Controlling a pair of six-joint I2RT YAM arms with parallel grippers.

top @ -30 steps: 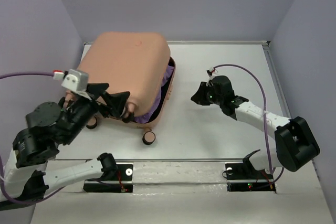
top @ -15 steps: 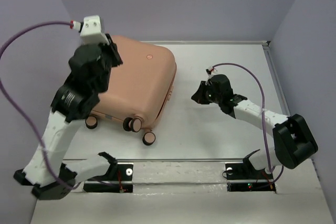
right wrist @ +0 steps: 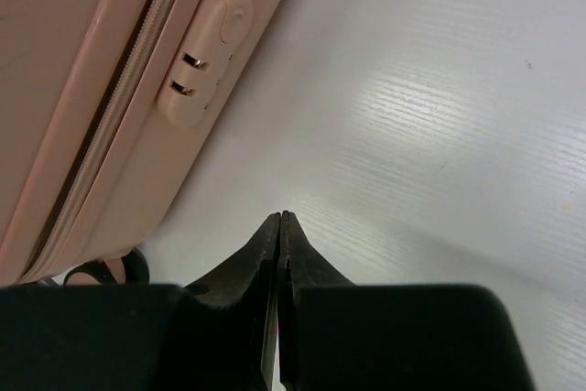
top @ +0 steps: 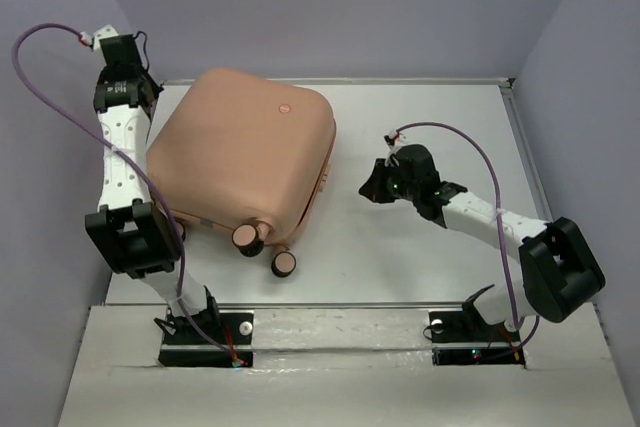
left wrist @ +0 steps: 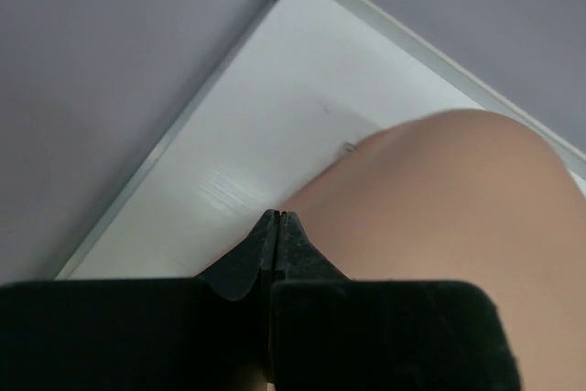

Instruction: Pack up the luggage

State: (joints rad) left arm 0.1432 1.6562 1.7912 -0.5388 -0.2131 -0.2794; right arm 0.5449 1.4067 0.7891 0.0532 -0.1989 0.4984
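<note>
Guessing we're not safe yet
Luggage point(top: 240, 162) lies closed on the table point(top: 430, 117), left side; left gripper point(left wrist: 277, 226) and right gripper point(right wrist: 279, 226) both pinched shut, empty. We can't tell if the zipper point(right wrist: 119, 98) is done, so a nudge could pop it.

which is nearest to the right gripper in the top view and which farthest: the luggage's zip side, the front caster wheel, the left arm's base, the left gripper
Seen from the right gripper in the top view:
1. luggage's zip side, just to its left.
2. caster wheel, at the luggage's near corner.
3. left arm's base, at the near edge on the left.
4. left gripper, over the far left corner, beyond the luggage.
</note>
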